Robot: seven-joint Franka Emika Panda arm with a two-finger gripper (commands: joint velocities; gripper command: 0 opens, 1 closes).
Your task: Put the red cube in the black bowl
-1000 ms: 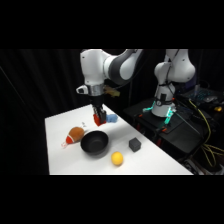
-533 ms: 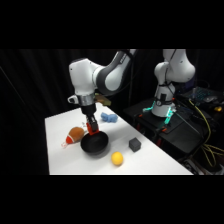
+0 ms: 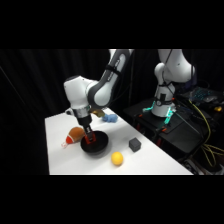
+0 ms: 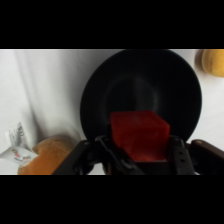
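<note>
In the wrist view the red cube (image 4: 139, 135) sits between my fingers, with the gripper (image 4: 137, 155) opening around it. Directly beneath lies the round black bowl (image 4: 145, 80), which fills most of that view. From the side, my gripper (image 3: 89, 138) hangs low over the black bowl (image 3: 100, 146) at the table's left-centre, and the red cube (image 3: 90, 139) shows as a small red patch at the fingertips, just above the bowl's inside.
An orange-brown object with a white wrapper (image 3: 74, 135) lies left of the bowl. A yellow-orange ball (image 3: 117, 158) and a dark grey cube (image 3: 134, 144) sit to its right. A blue object (image 3: 110, 118) lies behind. Table edge (image 3: 150, 170) runs near front.
The arm has swung left and down with the red cube, from near the blue object to low over the black bowl.
</note>
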